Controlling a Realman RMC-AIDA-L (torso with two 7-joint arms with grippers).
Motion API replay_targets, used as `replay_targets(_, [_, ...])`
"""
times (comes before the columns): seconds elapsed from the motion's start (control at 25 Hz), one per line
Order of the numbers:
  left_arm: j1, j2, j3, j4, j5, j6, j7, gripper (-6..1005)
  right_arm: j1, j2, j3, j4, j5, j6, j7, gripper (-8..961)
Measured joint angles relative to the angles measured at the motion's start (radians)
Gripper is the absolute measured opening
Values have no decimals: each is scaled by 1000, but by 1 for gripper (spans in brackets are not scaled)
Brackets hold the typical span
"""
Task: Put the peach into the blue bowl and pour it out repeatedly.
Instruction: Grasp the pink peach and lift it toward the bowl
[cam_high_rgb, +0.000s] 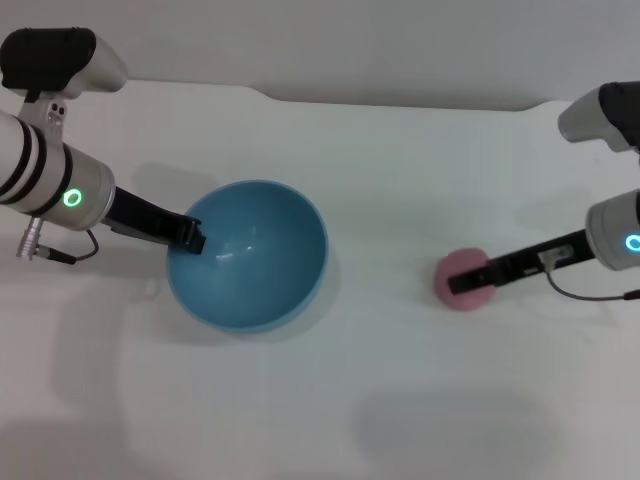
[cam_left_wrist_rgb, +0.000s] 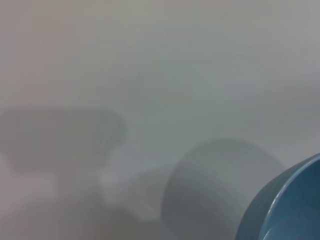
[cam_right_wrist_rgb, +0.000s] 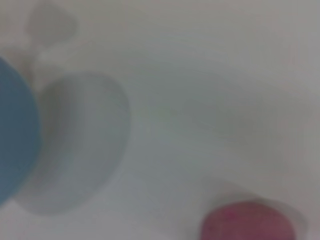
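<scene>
Peach (cam_high_rgb: 461, 281) part-hidden by R gripper (cam_high_rgb: 468, 279), not yet clamped | L gripper (cam_high_rgb: 190, 236) clamps bowl (cam_high_rgb: 250, 255) rim

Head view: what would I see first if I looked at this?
The big blue bowl stands out, sitting left of centre on the white table with nothing inside it. The left end effector is at its rim. Off to the right lies a small pink peach, with the right end effector right over it.

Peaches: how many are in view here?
1. The peach sits on the white table, off the blue bowl's right side, under the right gripper. The bowl looks empty.
</scene>
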Motion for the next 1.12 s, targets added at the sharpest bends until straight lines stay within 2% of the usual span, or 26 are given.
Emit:
replay_targets(0.16, [-1,0,0,-1,0,-3,0,-2,-8,-2,-4,16,96,8,-69,581])
replay_targets(0.4, [-1,0,0,-2,0,-6,-1,-2,-12,-8,-4,23,96,-1,-70,571])
replay_targets(0.84, [-1,-1,6,-1,-2,4,-1,-1,-52,-9,6,0,100,-45,-75,117])
replay_targets(0.88, [-1,-1,7,-1,-2,7,-3,-1,-65,-8,12,-23,106,-64,-77,101])
replay_targets(0.92, [-8,-2,10,-6,-2,18,-7,-1,-111,-9,25,-104,143,-117,-85,85])
replay_targets(1.0, [-11,-2,13,-8,-2,21,-7,0,-126,-9,29,-133,163,-137,-92,53])
replay_targets(1.12, [-21,-5,29,-15,-2,28,-8,0,-179,-9,85,-240,248,-247,-171,37])
